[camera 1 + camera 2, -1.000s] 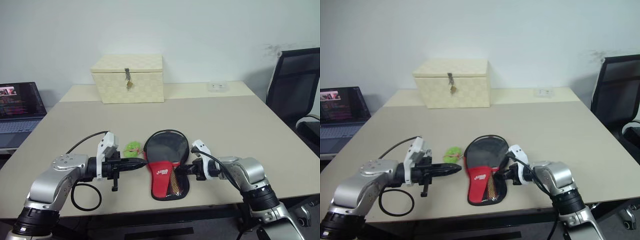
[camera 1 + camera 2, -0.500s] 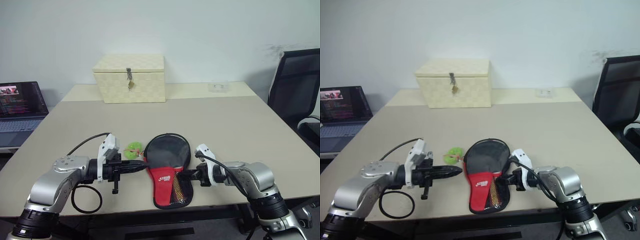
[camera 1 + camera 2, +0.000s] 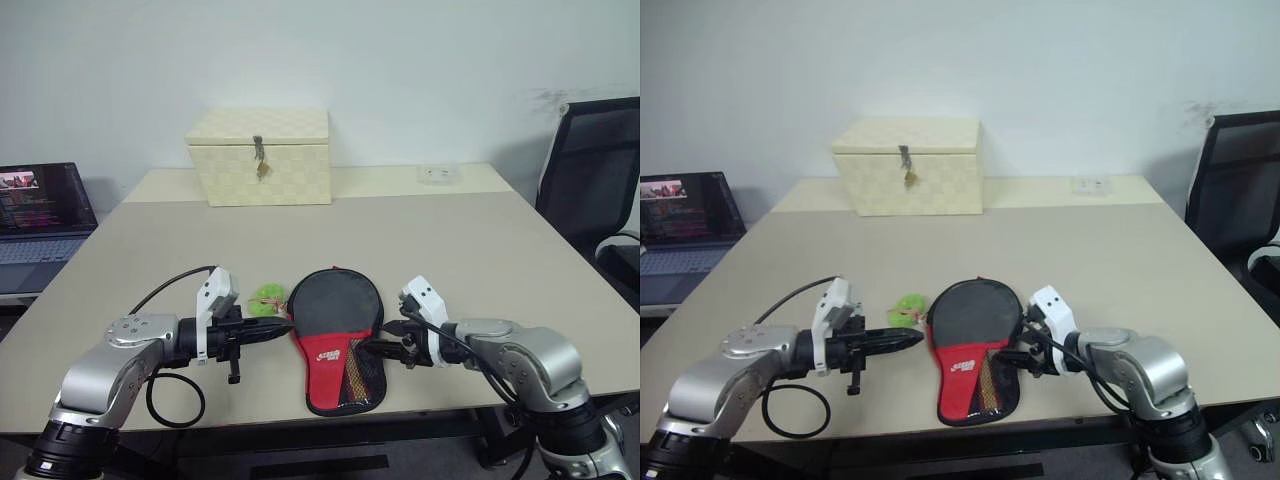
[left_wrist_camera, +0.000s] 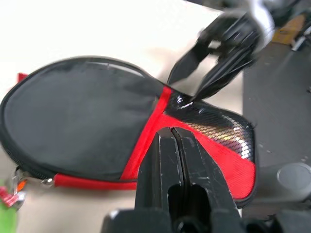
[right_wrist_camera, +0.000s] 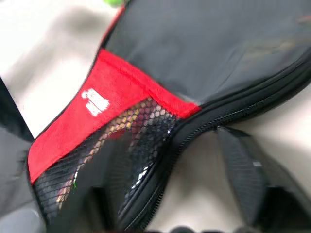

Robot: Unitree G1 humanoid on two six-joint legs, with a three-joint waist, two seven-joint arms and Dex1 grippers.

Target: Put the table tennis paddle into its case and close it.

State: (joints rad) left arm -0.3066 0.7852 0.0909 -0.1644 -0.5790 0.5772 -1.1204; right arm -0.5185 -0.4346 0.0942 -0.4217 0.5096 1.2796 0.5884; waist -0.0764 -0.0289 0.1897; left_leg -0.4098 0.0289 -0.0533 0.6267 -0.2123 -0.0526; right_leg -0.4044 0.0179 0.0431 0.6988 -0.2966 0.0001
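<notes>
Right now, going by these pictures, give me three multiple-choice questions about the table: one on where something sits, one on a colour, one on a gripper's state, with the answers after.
1. Where does the cream woven box with a metal latch stand?
A. at the far side of the beige table, by the wall
B. on the black office chair
C. at the near edge, between the arms

2. What colour is the band with the white logo across the flat paddle-shaped zip case?
A. blue
B. red
C. yellow

3. How do the right gripper's fingers stand?
A. spread apart beside the case
B. clamped on the box latch
C. shut on a cable

Answers: 1 A, the box sits far behind the case near the white wall. 2 B, the band under the black round part is red. 3 A, the left wrist view shows its two black fingers parted.
</notes>
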